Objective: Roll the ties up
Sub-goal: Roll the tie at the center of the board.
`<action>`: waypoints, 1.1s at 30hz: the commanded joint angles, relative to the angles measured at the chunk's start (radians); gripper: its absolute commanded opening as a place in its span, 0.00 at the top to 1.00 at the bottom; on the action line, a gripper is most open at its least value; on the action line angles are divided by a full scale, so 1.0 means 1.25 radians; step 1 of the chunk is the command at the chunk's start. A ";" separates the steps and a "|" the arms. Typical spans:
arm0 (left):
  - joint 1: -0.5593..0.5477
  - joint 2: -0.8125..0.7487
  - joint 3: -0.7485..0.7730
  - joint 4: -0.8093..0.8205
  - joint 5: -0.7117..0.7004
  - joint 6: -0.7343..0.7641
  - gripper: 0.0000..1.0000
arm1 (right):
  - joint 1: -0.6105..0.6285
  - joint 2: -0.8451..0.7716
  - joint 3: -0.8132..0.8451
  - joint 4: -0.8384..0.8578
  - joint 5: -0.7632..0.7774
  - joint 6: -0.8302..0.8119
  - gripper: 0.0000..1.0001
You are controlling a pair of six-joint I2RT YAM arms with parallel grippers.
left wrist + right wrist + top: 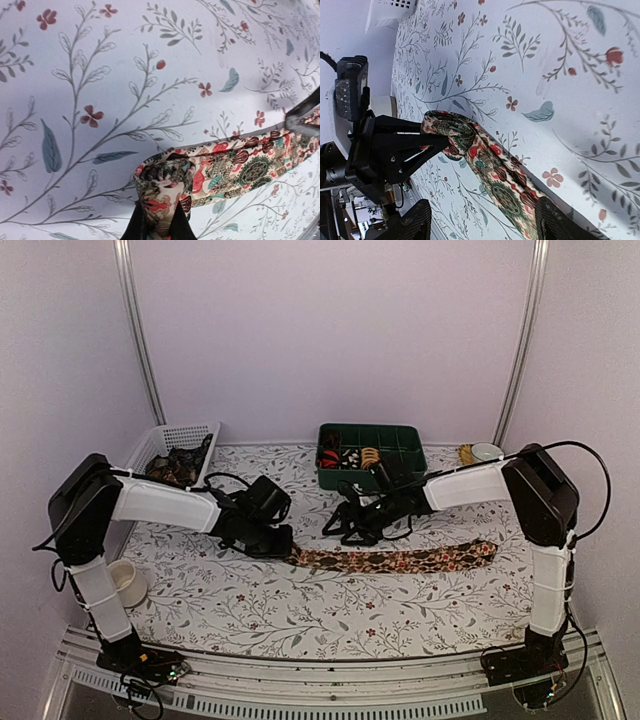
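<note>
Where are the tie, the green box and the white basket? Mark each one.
tie [400, 560]: top view, middle of its flat stretch.
green box [372, 426]: top view, its far rim.
white basket [186, 430]: top view, its far wall.

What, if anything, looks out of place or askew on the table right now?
Nothing is spilled or damaged. The only untidy spot is the red-and-cream patterned fabric tie: its started roll, pinched in the left end effector, looks loose and slightly skewed.
</note>
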 commanded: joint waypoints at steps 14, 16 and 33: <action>-0.108 0.216 0.326 -0.462 -0.385 0.094 1.00 | -0.035 -0.142 -0.113 -0.092 0.088 -0.141 0.28; -0.123 0.233 0.351 -0.480 -0.419 0.086 1.00 | -0.035 -0.135 -0.133 -0.079 0.077 -0.140 0.28; -0.182 0.304 0.468 -0.513 -0.474 0.078 0.97 | -0.036 -0.059 -0.154 -0.020 0.030 -0.105 0.28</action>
